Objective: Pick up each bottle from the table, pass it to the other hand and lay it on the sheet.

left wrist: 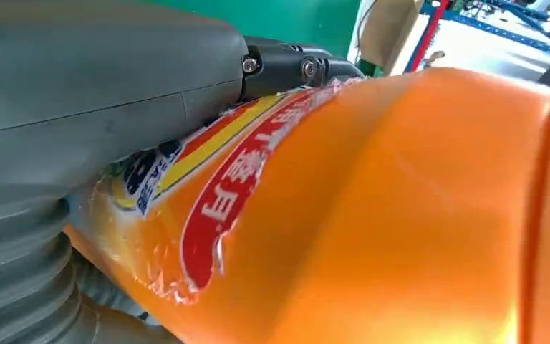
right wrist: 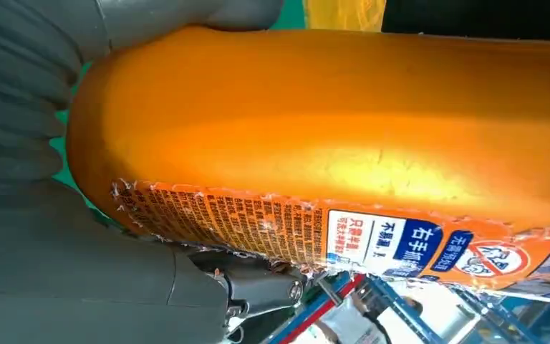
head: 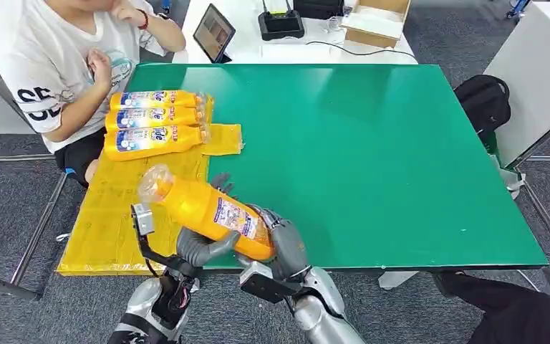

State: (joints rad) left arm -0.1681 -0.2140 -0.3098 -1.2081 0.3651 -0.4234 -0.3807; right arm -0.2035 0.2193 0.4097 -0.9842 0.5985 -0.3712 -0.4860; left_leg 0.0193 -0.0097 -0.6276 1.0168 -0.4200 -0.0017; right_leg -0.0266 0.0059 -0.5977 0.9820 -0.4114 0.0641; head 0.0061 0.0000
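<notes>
Green tabletop [head: 372, 150] spreads ahead of you, with a crinkled yellow sheet [head: 107, 222] along its left edge. Your left hand [head: 200, 247] and right hand [head: 281, 247] both grasp one orange plastic bottle [head: 208, 210] with a clear cap, held tilted above the table's near edge, cap toward the sheet. Its orange body [left wrist: 401, 215] presses against your left palm; your right wrist view shows its label [right wrist: 372, 236]. Three more orange bottles [head: 154, 118] lie side by side on the sheet's far end, near a seated person [head: 64, 57].
</notes>
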